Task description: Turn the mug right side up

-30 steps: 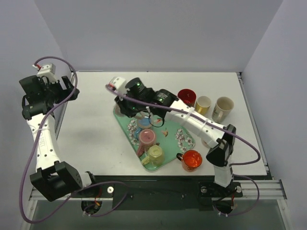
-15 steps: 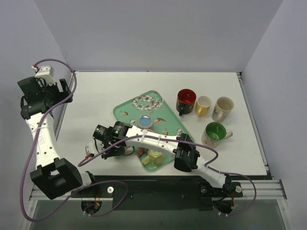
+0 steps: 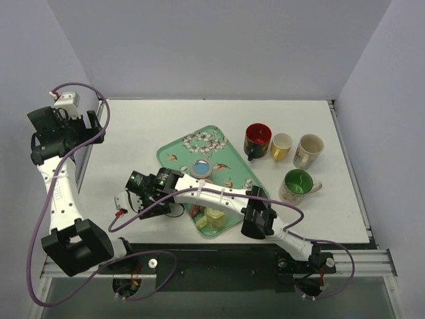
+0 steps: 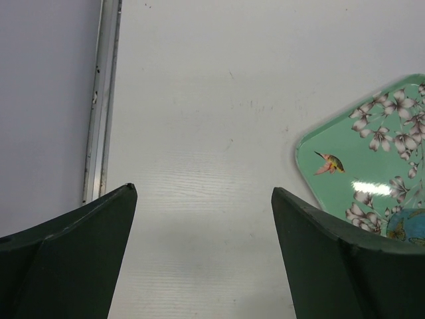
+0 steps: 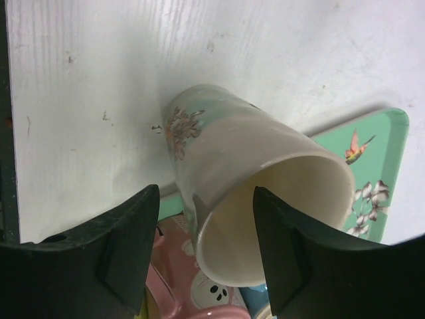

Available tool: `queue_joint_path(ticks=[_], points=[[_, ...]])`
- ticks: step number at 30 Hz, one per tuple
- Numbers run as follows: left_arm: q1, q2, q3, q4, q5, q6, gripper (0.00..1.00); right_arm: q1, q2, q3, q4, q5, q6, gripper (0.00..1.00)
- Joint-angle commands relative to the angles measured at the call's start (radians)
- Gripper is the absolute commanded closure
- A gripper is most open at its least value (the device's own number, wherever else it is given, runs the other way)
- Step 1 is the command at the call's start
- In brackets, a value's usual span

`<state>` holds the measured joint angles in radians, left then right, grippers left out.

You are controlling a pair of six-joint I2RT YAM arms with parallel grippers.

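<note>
In the right wrist view a cream mug with a floral print (image 5: 252,166) stands on the white table, mouth up toward the camera, right beside the tray's left edge. My right gripper (image 5: 204,193) is open, and its fingers straddle the mug's near wall with gaps on both sides. From above, the right gripper (image 3: 171,205) covers this mug. My left gripper (image 4: 204,193) is wide open over bare table, holding nothing. It hangs at the far left (image 3: 98,125).
The green floral tray (image 3: 199,143) carries a blue mug (image 3: 200,168), a pink mug (image 5: 199,292) and a yellow-green mug (image 3: 214,218). Red (image 3: 257,138), yellow (image 3: 281,145), cream (image 3: 309,149) and green (image 3: 297,184) mugs stand to the right. A metal rail (image 4: 99,106) runs along the table's left edge.
The right arm has swung from over the tray's far side down to its near left edge. Its wrist then shifted slightly and the jaws came apart. The left arm barely moved.
</note>
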<state>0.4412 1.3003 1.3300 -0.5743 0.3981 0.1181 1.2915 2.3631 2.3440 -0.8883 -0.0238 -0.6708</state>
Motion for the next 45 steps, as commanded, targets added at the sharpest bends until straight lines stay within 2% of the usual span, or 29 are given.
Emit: queue_joint_path(ticks=[1, 3, 4, 6, 7, 11, 14, 18, 21, 26, 31, 37, 39, 42, 45], points=[[-0.018, 0.002, 0.011, -0.004, 0.038, 0.026, 0.06, 0.009, -0.117, -0.008, 0.06, 0.085, 0.054, 0.45], [-0.027, 0.001, 0.011, -0.007, 0.036, 0.029, 0.06, 0.008, -0.154, -0.011, 0.086, 0.09, 0.101, 0.43], [-0.027, -0.001, 0.011, -0.007, 0.036, 0.029, 0.06, 0.003, -0.186, -0.012, 0.092, 0.078, 0.121, 0.39], [-0.033, -0.002, 0.014, -0.009, 0.035, 0.031, 0.06, -0.011, -0.241, -0.025, 0.127, 0.065, 0.192, 0.02], [-0.036, -0.003, 0.012, -0.007, 0.033, 0.029, 0.06, -0.02, -0.257, -0.035, 0.135, 0.065, 0.253, 0.01], [-0.039, -0.001, 0.012, -0.006, 0.024, 0.029, 0.06, -0.087, -0.407, -0.139, 0.189, 0.108, 0.48, 0.01], [-0.041, 0.002, 0.009, -0.001, 0.013, 0.032, 0.06, -0.18, -0.513, -0.224, 0.209, 0.247, 0.725, 0.01], [-0.055, 0.005, -0.006, -0.001, 0.015, 0.034, 0.06, -0.268, -0.562, -0.366, 0.21, 0.454, 0.93, 0.0], [-0.065, -0.006, -0.026, 0.013, 0.008, 0.032, 0.05, -0.282, -0.489, -0.381, 0.19, 0.498, 0.967, 0.0], [-0.09, -0.015, -0.046, 0.014, -0.01, 0.046, 0.05, -0.285, -0.338, -0.25, 0.126, 0.443, 1.005, 0.0], [-0.093, -0.026, -0.071, 0.024, -0.019, 0.069, 0.06, -0.304, -0.23, -0.226, 0.105, 0.398, 1.036, 0.0], [-0.094, -0.026, -0.094, 0.033, -0.021, 0.083, 0.06, -0.305, -0.189, -0.224, 0.058, 0.51, 1.036, 0.0], [-0.093, -0.022, -0.094, 0.036, -0.018, 0.081, 0.06, -0.317, -0.18, -0.226, 0.058, 0.473, 1.037, 0.0], [-0.094, -0.022, -0.094, 0.039, -0.008, 0.077, 0.06, -0.357, -0.165, -0.252, 0.063, 0.321, 1.067, 0.0], [-0.098, -0.027, -0.1, 0.045, -0.007, 0.078, 0.05, -0.379, -0.192, -0.36, 0.153, 0.249, 1.102, 0.0]])
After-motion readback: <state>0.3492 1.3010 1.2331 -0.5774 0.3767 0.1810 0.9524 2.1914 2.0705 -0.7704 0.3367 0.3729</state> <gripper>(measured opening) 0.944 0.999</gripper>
